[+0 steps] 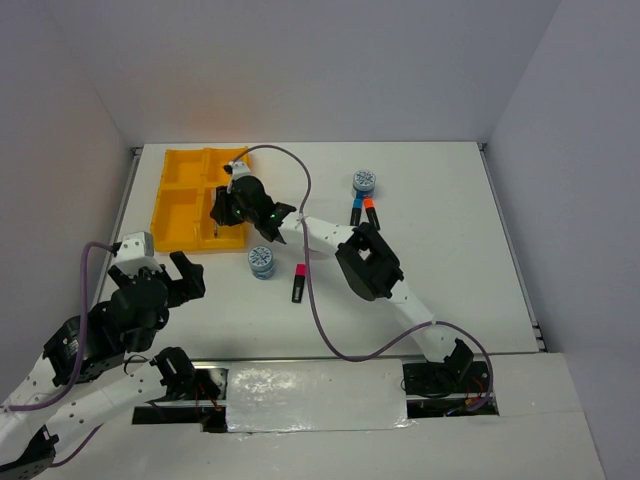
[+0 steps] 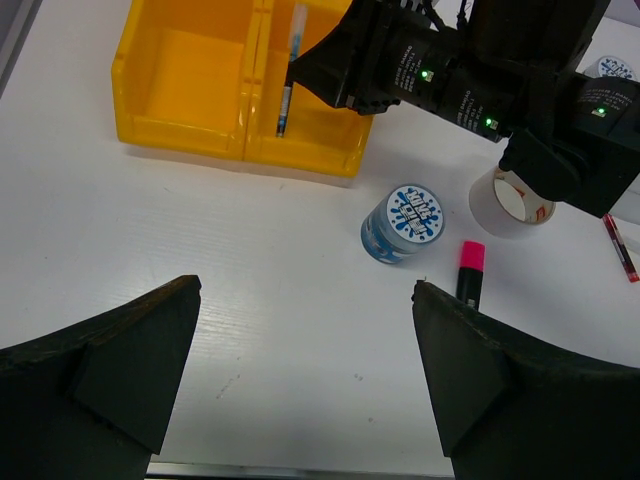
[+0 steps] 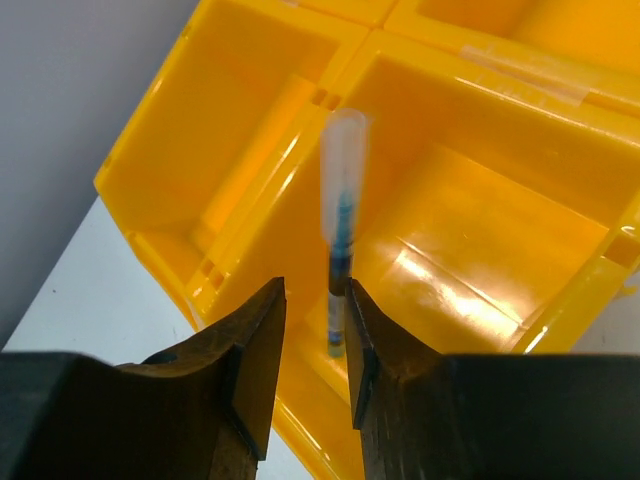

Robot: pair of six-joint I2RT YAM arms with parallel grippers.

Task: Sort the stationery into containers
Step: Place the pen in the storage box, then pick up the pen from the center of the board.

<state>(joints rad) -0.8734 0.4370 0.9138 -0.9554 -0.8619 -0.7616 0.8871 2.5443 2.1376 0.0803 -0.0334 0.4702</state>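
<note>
The left gripper (image 2: 306,288) hangs high over the white table (image 1: 450,280) at the near left. Its two fingers are spread as wide as they go, and there is nothing between them.

Just past it sits the yellow tray (image 1: 182,215) with four boxes. The teal pen (image 3: 340,235) is in the near right box. It stands almost straight up with its bottom end down in the box, and its top looks blurry. The right gripper (image 3: 314,288) is over this box. Its fingers are a little apart, wider than the pen. The pen is in the gap, close to one finger, and I cannot tell if it touches.

Next, on the table beside the tray, is a blue and white jar. The pink marker (image 1: 299,283) lies just to its right. A pale tape ring (image 2: 510,205) sits near them, partly under the right arm. Farther right are the blue marker (image 1: 355,211), another jar, the orange marker (image 1: 369,212) and a red pen (image 2: 620,248).
</note>
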